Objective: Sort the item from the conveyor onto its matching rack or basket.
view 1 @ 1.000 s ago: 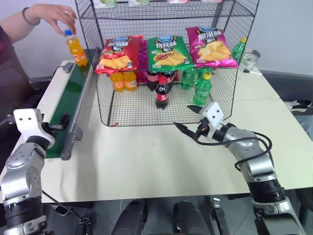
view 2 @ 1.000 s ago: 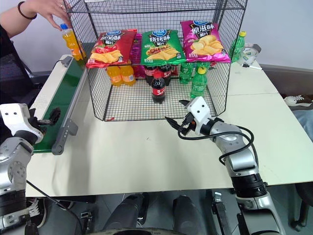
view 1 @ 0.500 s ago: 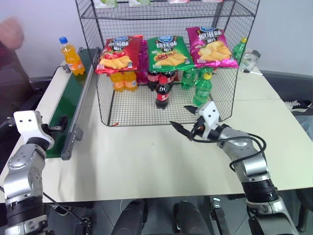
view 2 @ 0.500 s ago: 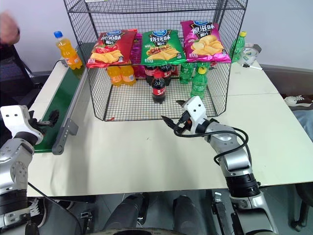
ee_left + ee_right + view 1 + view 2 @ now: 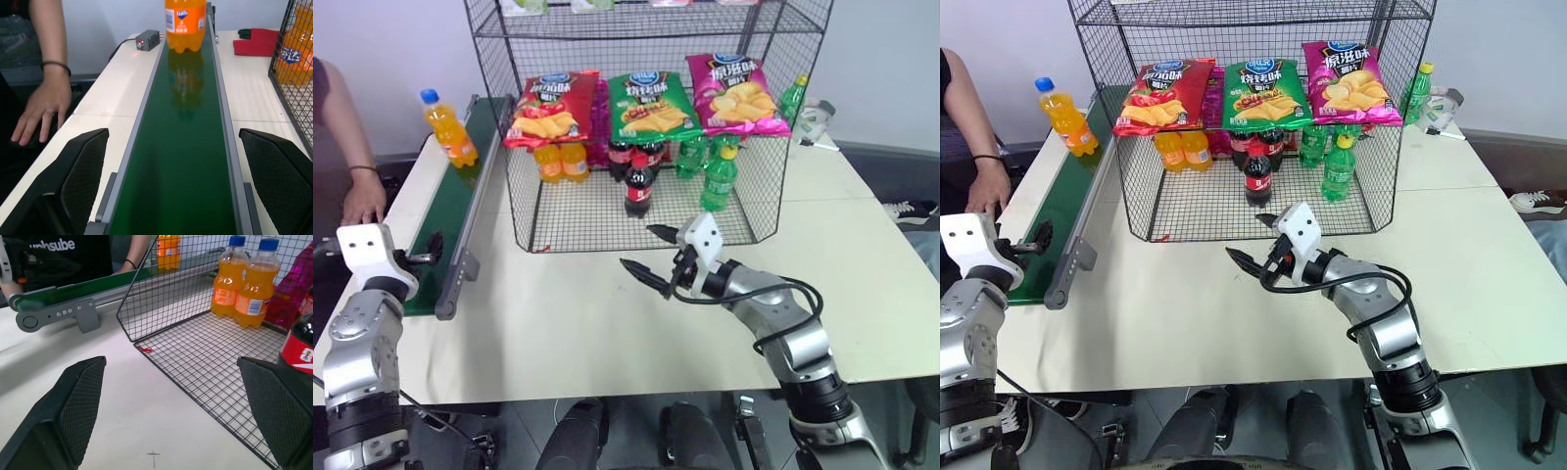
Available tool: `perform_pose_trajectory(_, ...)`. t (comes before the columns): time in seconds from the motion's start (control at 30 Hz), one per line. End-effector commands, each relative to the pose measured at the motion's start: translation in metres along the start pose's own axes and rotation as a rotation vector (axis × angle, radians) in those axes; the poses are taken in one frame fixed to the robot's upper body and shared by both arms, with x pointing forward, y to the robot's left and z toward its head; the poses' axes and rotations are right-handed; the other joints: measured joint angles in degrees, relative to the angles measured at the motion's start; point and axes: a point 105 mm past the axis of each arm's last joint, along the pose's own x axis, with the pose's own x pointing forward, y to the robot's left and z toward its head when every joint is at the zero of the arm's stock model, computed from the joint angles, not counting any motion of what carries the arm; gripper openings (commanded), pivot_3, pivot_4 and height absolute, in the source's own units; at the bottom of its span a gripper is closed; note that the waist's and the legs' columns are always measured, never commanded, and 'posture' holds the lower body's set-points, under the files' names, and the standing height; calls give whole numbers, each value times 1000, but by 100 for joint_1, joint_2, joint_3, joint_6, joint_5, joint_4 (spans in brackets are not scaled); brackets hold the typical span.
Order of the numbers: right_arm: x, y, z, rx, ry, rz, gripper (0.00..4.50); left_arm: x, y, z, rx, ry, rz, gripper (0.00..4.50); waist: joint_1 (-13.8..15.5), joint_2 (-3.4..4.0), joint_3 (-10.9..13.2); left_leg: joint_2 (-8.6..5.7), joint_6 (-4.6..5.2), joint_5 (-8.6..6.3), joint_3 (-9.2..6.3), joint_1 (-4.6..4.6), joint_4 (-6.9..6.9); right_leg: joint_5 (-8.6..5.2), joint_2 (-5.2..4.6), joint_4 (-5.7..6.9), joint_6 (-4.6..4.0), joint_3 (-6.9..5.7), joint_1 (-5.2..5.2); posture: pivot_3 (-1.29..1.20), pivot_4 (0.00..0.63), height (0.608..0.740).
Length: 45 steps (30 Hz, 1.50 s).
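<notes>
The item, an orange soda bottle (image 5: 450,129) with a blue cap, stands upright and alone at the far end of the conveyor (image 5: 451,208), a dark green belt with grey rails. At the belt's near end my left gripper (image 5: 427,252) is open and level, its fingers either side of the belt (image 5: 186,161), the bottle (image 5: 185,23) well ahead of it. The black wire rack (image 5: 756,201) with crisp bags on its front stands at mid table. My right gripper (image 5: 636,247) hovers open and empty just before the rack's open front.
Inside the rack stand two orange bottles (image 5: 560,162), cola bottles (image 5: 639,186) and green bottles (image 5: 717,179). A person's hand (image 5: 362,206) is just off the table, left of the belt. A small control box (image 5: 148,40) sits beside the belt's far end.
The person has let go of the bottle and drawn the hand back to the table's left edge. My right gripper has moved left along the rack's front. The left gripper has stayed.
</notes>
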Motion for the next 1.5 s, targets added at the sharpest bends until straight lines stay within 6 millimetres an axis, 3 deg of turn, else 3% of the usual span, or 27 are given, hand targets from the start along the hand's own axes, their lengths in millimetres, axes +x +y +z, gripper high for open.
perform_pose_trajectory(0.03, 1, 6, 17, -52, -62, 18, 4500, 1, 9, 12, 31, -45, 30, 4471, -2, 0, 0, 0, 0, 0, 0, 0, 0, 0, 0, 0, 0, 0, -1, 0, 150, 740)
perform_pose_trajectory(1.03, 7, 15, 16, -51, -65, 52, 4500, 3, 9, 24, 8, -158, 28, 4471, -4, -1, -1, 0, 0, 0, 0, 0, 0, 0, 1, 0, 0, -1, -1, 0, 150, 740)
perform_pose_trajectory(1.5, 9, 18, 17, -49, -66, 66, 4500, 3, 10, 40, 10, -221, 16, 4471, -4, -1, -1, 0, 0, 0, 0, 0, 0, 1, 1, 0, 1, -1, -1, 0, 150, 740)
